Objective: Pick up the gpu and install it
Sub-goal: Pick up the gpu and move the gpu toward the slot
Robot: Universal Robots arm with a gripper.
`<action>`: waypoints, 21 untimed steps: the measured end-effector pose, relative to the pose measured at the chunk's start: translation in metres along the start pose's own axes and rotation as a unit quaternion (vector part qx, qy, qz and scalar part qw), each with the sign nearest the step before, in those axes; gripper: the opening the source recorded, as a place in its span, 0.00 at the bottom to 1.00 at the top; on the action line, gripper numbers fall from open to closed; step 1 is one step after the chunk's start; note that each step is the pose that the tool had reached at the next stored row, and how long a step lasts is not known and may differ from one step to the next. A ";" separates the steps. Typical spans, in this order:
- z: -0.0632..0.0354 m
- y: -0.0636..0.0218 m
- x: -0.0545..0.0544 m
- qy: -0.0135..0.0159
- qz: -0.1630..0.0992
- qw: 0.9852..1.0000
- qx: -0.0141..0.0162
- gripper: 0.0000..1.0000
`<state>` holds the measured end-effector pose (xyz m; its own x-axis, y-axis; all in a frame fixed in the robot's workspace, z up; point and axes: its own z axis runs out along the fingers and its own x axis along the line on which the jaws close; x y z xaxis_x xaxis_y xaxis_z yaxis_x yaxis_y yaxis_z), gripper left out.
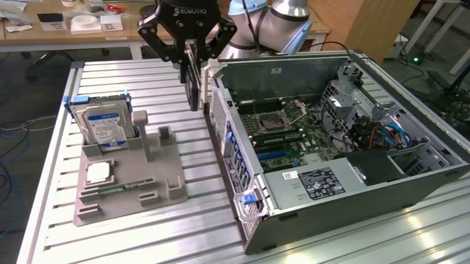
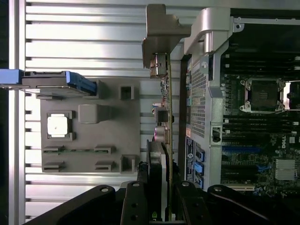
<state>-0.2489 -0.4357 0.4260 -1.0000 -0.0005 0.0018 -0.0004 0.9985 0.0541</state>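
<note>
Tool (image 1: 192, 61) clamps gpu (image 1: 193, 93) (hanging below).

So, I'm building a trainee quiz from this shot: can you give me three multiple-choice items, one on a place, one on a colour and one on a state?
1. Where is the gpu? A) clamped in the gripper above the table B) lying on the grey holder C) plugged into a slot
2. The hard drive label's colour? A) red B) blue-white C) yellow
3. The computer case is: A) open B) closed C) upside down
Key: A, the jaws grip the card upright; B, the label is visibly blue-white; A, the motherboard lies exposed.
</note>
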 end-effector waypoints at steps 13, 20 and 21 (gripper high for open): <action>0.0000 0.0000 -0.027 0.000 0.000 1.000 0.000 0.28; 0.0000 0.0000 -0.041 0.000 0.000 1.000 0.000 0.28; 0.0000 0.0000 -0.043 0.000 0.000 1.000 0.000 0.28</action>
<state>-0.2054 -0.4357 0.4260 -1.0000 -0.0006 0.0018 -0.0005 0.9985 0.0540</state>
